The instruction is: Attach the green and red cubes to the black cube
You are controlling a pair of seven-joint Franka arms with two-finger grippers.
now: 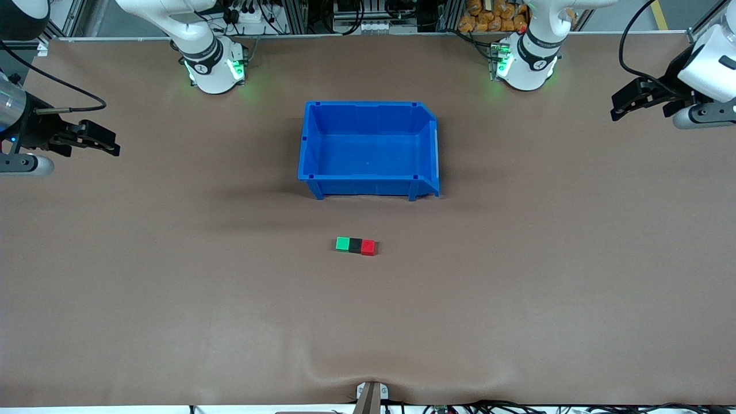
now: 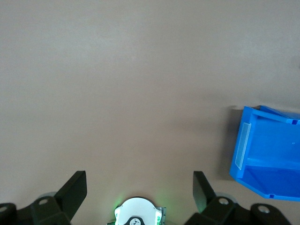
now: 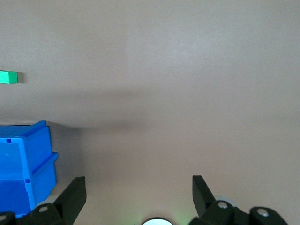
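The green cube [image 1: 342,244], the black cube [image 1: 355,245] and the red cube [image 1: 368,247] lie in one touching row on the table, black in the middle, nearer to the front camera than the blue bin. The green cube also shows in the right wrist view [image 3: 8,77]. My left gripper [image 1: 621,107] [image 2: 139,190] is open and empty, held above the table's left-arm end. My right gripper [image 1: 109,144] [image 3: 138,192] is open and empty above the right-arm end. Both arms wait away from the cubes.
An empty blue bin [image 1: 424,150] stands mid-table between the bases and the cubes; it shows in the left wrist view [image 2: 243,150] and the right wrist view [image 3: 40,159]. A clamp [image 1: 369,394] sits at the table's near edge.
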